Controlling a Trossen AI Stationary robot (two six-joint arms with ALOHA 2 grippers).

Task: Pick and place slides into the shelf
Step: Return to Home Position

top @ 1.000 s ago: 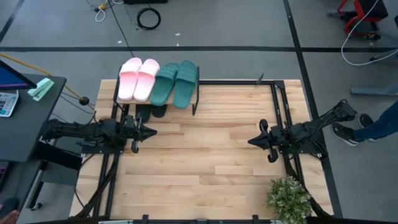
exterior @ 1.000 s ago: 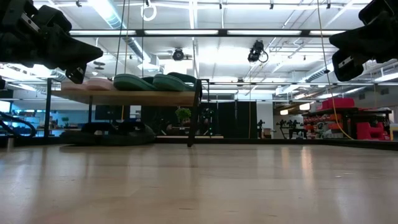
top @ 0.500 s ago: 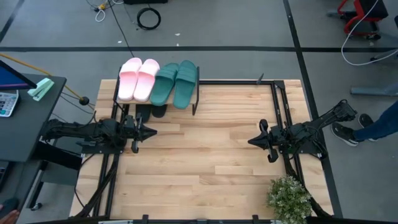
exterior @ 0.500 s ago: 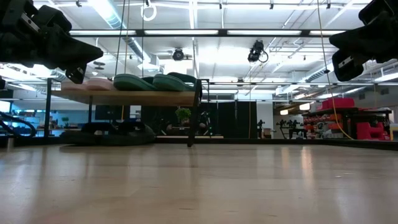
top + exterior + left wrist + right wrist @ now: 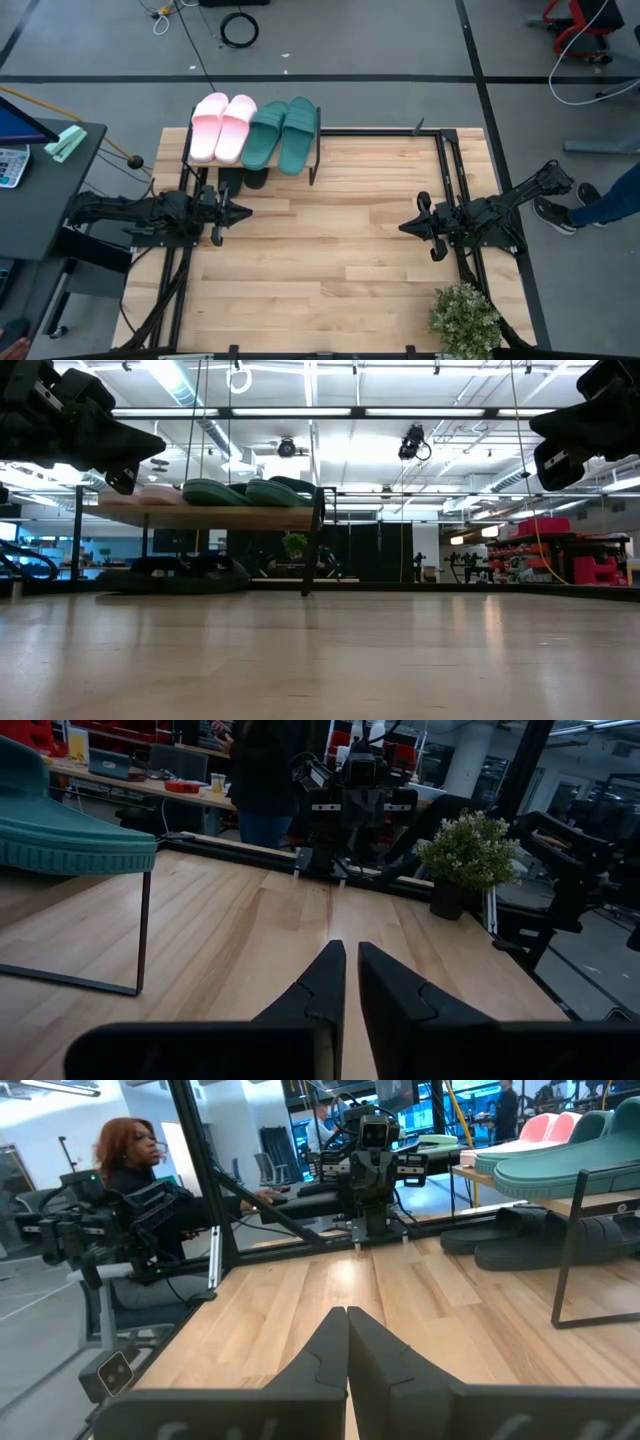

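On the shelf (image 5: 210,517) lie four slides, flat and side by side. The pink pair (image 5: 222,127) takes the end nearer the left arm, and the green pair (image 5: 282,133) takes the other end. The inner pink and inner green slides touch or nearly touch. Under the shelf, the black pair (image 5: 243,180) sits on the table (image 5: 350,280) between the thin black legs. From above only the ends of the black pair show past the plank, below where pink meets green.

The left gripper (image 5: 245,211) hangs just in front of the shelf, off its pink end, clear of the legs and raised above the wood. It points away from that end, across the table. Its fingers (image 5: 325,982) are drawn almost together, with only a thin slit between them, and they hold nothing.

The right gripper (image 5: 403,227) hangs well apart from the shelf, out past the green end, and faces the left one. It too is raised above the wood. Its fingers (image 5: 328,1342) are pressed tip to tip and are empty.

A small potted plant (image 5: 465,315) stands at the table corner farthest from the shelf. A person (image 5: 130,1170) sits off the table beyond the left arm, on the pink-end side of the shelf. Another person's leg and shoe (image 5: 590,205) show on the floor far past the right arm.
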